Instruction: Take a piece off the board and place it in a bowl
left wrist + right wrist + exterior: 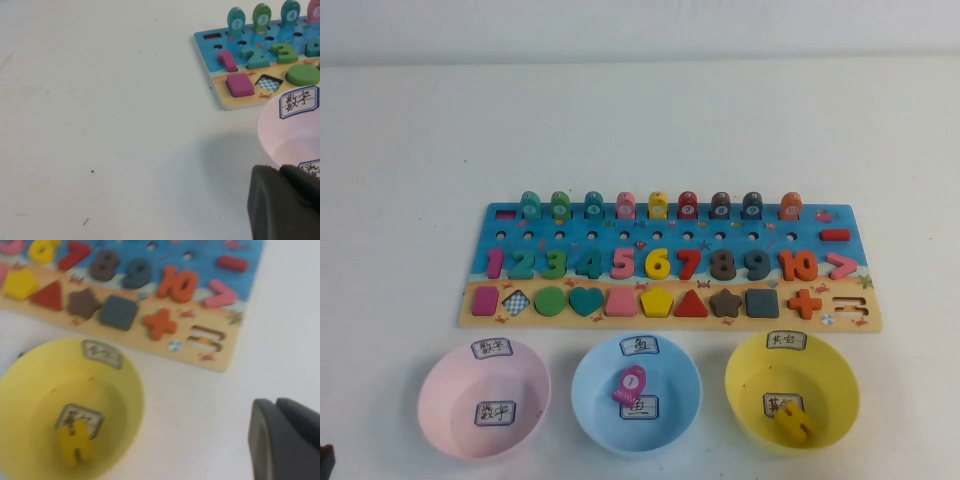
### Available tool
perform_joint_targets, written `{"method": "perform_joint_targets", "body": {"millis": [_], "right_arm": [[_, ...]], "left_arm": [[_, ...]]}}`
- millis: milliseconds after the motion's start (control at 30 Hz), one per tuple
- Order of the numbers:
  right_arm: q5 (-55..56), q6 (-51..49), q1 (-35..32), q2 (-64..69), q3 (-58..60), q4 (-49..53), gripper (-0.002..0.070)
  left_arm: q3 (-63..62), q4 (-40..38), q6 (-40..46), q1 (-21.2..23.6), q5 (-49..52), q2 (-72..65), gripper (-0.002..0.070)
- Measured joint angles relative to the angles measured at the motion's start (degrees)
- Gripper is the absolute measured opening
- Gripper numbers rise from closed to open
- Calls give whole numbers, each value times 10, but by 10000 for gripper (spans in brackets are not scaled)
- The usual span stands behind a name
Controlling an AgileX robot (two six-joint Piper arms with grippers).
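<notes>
The yellow equals-sign piece (793, 421) lies inside the yellow bowl (830, 370), on the label at its bottom. The right wrist view shows the same piece (75, 442) in that bowl (30, 375). On the board (670, 222), the equals-shaped slot (850, 305) at the right end is bare, next to the orange plus (805, 303). My right gripper (275, 402) is shut and holds nothing, over bare table to the right of the yellow bowl. My left gripper (281, 170) is shut and empty, beside the pink bowl (290, 130). Only the left gripper shows in the high view.
Three bowls stand in a row in front of the board: pink (440, 390) on the left, blue (590, 395) in the middle holding a pink fish piece (629, 384), and yellow on the right. Numbers, shapes and fish pegs fill the board.
</notes>
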State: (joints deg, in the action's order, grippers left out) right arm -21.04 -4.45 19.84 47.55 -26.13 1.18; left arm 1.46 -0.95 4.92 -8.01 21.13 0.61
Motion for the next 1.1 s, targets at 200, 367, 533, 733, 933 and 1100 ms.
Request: {"method": "perform_joint_targets", "body": {"millis": [200,367,533,733,933,1100], "right_arm": [[129,0,-73,-157,146,0,-17],[181,0,-119,-260,220,0,-18],[185,0,-141,-343,259,0,-18],[174,-1,-145,-427,276,-15,-18],[133,-1,-145,-478,276,-23,-18],[122,-1,-145,-479,276,-23,-18]], "left_arm": [[0,0,0,0,0,0,-5],[0,0,0,0,0,0,-5],[0,0,0,0,0,0,-5],[0,0,0,0,0,0,-5],[0,0,0,0,0,0,-5],[0,0,0,0,0,0,-5]]}}
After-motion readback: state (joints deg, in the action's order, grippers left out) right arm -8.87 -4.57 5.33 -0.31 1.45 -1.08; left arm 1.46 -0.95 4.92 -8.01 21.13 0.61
